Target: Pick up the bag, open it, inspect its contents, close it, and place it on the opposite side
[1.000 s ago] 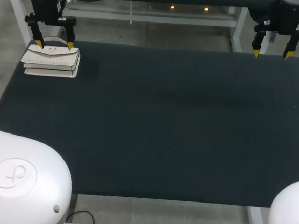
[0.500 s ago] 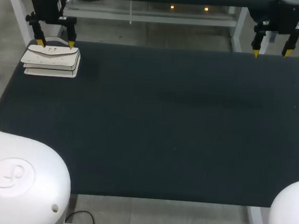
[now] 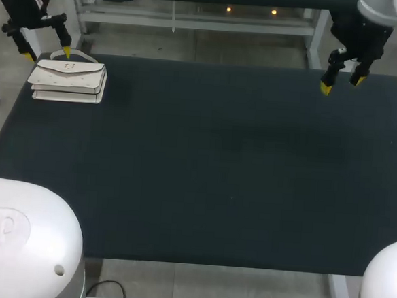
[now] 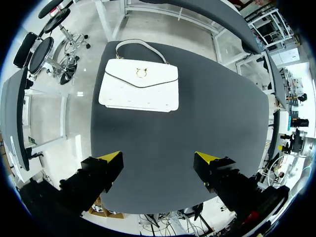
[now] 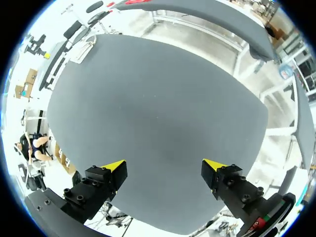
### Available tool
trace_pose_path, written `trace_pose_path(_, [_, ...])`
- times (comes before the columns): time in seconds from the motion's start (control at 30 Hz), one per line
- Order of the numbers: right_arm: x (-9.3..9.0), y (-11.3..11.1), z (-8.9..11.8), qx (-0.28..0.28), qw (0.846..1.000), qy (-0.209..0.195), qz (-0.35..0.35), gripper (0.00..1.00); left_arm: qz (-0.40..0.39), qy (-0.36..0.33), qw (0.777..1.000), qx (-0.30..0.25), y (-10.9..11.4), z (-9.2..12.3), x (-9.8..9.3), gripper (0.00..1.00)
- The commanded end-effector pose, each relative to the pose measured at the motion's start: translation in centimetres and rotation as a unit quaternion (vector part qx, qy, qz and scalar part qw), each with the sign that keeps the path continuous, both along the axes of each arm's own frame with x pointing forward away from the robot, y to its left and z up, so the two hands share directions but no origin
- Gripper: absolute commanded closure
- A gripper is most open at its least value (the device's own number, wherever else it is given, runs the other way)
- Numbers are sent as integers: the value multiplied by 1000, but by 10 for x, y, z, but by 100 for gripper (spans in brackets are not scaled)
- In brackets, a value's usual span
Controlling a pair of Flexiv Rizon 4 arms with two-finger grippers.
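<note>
The bag (image 3: 67, 78), a cream handbag with a flap front, a small gold clasp (image 4: 141, 73) and an arched handle (image 4: 139, 45), lay flat near the far left corner of the dark table (image 3: 218, 164), its flap down and its handle turned toward the far edge. The left gripper (image 3: 49, 54) hung just beyond that corner, above the handle end of the bag, with its yellow-tipped fingers spread wide and nothing between them. In its own wrist view the bag (image 4: 139, 86) sat ahead of the left gripper (image 4: 159, 158), clear of both fingers and untouched. Across the table's middle nothing stood but bare cloth. At the far right edge the right gripper (image 3: 341, 84) also hung wide and empty, well apart from the bag, and its wrist view showed only bare table ahead of its tips (image 5: 163, 165). By these signs the task seemed to be at its first step, the pick-up, with no grasp yet made. The next move would likely call for the left gripper to come down over the handle or the bag's near edge, line its fingers on either side, and close firmly enough to lift the bag without it slipping. The right gripper would probably be needed afterwards, to work the flap open.
</note>
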State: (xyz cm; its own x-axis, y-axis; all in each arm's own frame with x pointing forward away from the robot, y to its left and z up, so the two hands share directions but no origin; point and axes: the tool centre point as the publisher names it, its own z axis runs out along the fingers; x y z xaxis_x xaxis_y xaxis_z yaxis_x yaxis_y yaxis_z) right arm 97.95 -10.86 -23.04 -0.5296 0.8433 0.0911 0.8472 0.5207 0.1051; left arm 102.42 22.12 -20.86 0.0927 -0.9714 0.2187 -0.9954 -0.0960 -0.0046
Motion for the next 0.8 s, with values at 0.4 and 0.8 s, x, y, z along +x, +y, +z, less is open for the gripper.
trace_pose_path(0.4, [-21,30,-34,96,952,-175,231,0,46,-7,994,-95,44,-20,10,0])
trace_pose_path(0.8, [-21,30,-34,96,952,-175,231,0,42,6,997,-64,48,-20,11,0])
